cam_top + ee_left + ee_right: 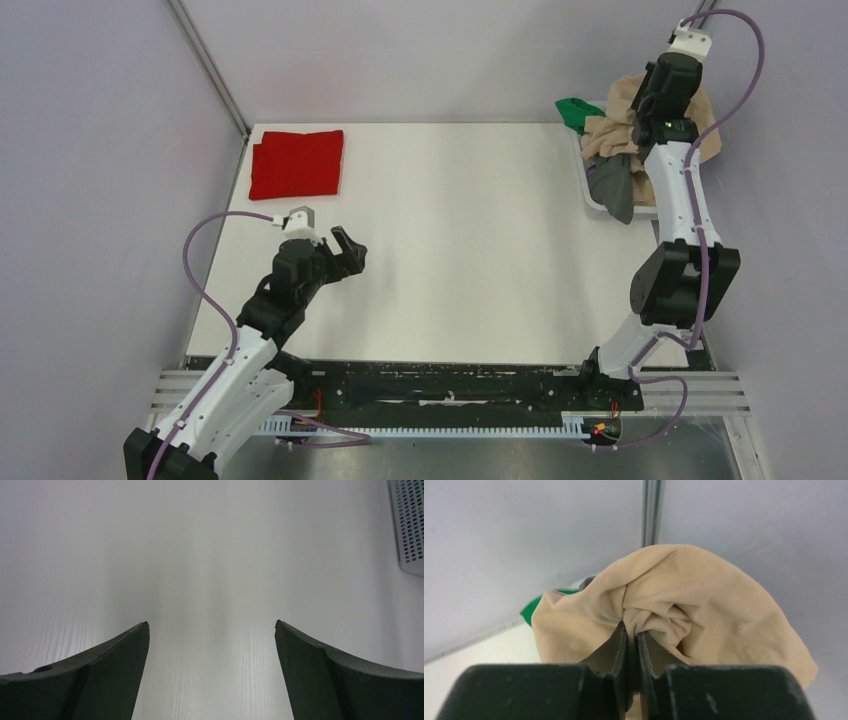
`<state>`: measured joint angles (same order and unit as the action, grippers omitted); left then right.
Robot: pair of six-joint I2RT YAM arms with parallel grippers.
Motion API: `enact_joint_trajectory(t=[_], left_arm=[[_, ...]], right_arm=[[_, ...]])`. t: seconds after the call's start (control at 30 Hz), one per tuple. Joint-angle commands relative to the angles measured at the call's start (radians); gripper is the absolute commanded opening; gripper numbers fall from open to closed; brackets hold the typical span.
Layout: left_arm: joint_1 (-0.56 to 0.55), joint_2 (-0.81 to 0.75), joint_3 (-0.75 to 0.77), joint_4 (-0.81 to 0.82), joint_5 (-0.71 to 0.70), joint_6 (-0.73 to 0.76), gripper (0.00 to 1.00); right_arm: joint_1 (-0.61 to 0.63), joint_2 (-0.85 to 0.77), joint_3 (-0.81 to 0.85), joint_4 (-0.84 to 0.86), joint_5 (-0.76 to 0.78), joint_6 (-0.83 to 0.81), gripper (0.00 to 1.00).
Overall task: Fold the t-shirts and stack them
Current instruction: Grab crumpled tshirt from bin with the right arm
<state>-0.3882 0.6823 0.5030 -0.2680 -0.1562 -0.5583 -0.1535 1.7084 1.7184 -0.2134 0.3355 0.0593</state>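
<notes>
**Overhead view.** White table point(450, 250), both arm bases at its near edge. In the far left corner, the red t-shirt point(297, 163): folded to a rectangle, flat on the table, well apart from both arms. At the far right edge, a white basket point(590, 200) heaped with cloth. On top of the heap, the beige t-shirt point(603, 138), bunched and unfolded. Behind it to the left, a green piece point(578, 112). In front, a grey piece point(615, 190) hanging over the rim.

**Left arm.** Over bare table, left of centre, the left gripper point(350, 250): jaws spread wide, nothing between them, nothing touched. In the wrist view, only white table surface in the gap. At that view's upper right corner, a perforated white panel point(410, 525), possibly the basket's wall (too little in view to be sure).

**Right arm.** Stretched out over the basket. In the wrist view, the right gripper point(631, 632): jaws pressed almost together, pinching a gathered fold of the beige t-shirt at the tips. Cloth puckered around the pinch and ballooning beyond it, the green piece showing at its left edge. Behind, a plain wall and a vertical metal post point(653, 510).
</notes>
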Motion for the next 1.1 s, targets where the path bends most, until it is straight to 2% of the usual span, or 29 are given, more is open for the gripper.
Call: enact_joint_trajectory(t=[0.0, 0.03, 0.13, 0.3, 0.4, 0.53, 0.73, 0.87, 1.07], left_arm=[[0.002, 0.006, 0.033, 0.006, -0.026, 0.036, 1.0], [0.001, 0.005, 0.035, 0.004, -0.026, 0.036, 1.0], [0.001, 0.006, 0.037, 0.001, -0.028, 0.036, 1.0], [0.001, 0.008, 0.033, 0.006, -0.029, 0.036, 1.0], [0.001, 0.014, 0.032, 0.011, -0.028, 0.034, 1.0], [0.001, 0.024, 0.031, 0.019, -0.02, 0.032, 1.0], [0.001, 0.021, 0.036, 0.012, -0.028, 0.037, 1.0], [0.001, 0.003, 0.035, 0.013, -0.025, 0.035, 1.0], [0.001, -0.01, 0.033, 0.008, -0.033, 0.037, 1.0]], right_arm=[[-0.022, 0.17, 0.1, -0.197, -0.106, 0.05, 0.17], [-0.029, 0.212, 0.128, -0.238, -0.108, 0.051, 0.21], [-0.044, 0.286, 0.207, -0.323, -0.051, 0.046, 0.5], [-0.05, 0.214, 0.21, -0.291, 0.036, -0.024, 0.96], [-0.049, 0.123, 0.158, -0.251, 0.052, -0.072, 0.98], [-0.05, -0.021, 0.008, -0.165, 0.012, -0.088, 0.98], [-0.05, -0.137, -0.22, -0.091, -0.213, -0.061, 0.98], [-0.048, -0.115, -0.253, -0.087, -0.264, 0.011, 0.91], [-0.043, -0.042, -0.249, -0.069, -0.307, 0.074, 0.7]])
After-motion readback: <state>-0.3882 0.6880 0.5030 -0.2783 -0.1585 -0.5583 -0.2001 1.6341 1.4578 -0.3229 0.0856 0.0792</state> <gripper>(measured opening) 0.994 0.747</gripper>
